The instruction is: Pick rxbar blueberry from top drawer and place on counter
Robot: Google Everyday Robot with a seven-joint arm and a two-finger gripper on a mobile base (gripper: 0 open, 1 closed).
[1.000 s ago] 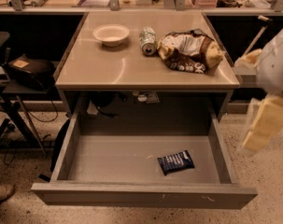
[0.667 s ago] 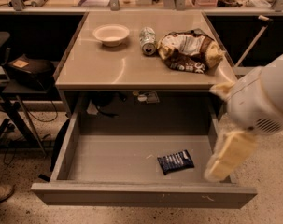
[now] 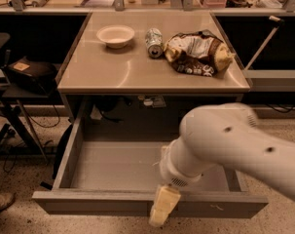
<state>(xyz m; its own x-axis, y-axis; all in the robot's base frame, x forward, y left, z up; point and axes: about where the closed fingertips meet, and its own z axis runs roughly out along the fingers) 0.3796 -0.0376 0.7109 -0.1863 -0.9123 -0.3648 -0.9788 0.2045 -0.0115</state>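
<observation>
1. The small dark navy-blue rxbar blueberry wrapper is out of sight now. A second ago it lay flat on the drawer floor toward the front right; the robot's arm now covers that spot.
2. The wide shallow grey metal top drawer (image 3: 110, 165) stands pulled fully open, as before, and the left part of its floor is bare.
3. The cream-coloured gripper (image 3: 164, 207) has swung in from the right edge of the view. It now hangs pointing down over the drawer's front panel, right of centre. It is fully open and holding nothing.
4. The bulky white arm (image 3: 234, 140) behind it fills the lower right, where a second ago only its tip showed.
5. On the smooth beige-grey counter (image 3: 132, 72) nothing has shifted. A white round bowl (image 3: 116, 35) sits at the back left. A silver can (image 3: 154, 42) lies on its side just beside a crumpled brown-and-white chip bag (image 3: 198, 52).
6. The lettering on the can and bag is too small to read.
</observation>
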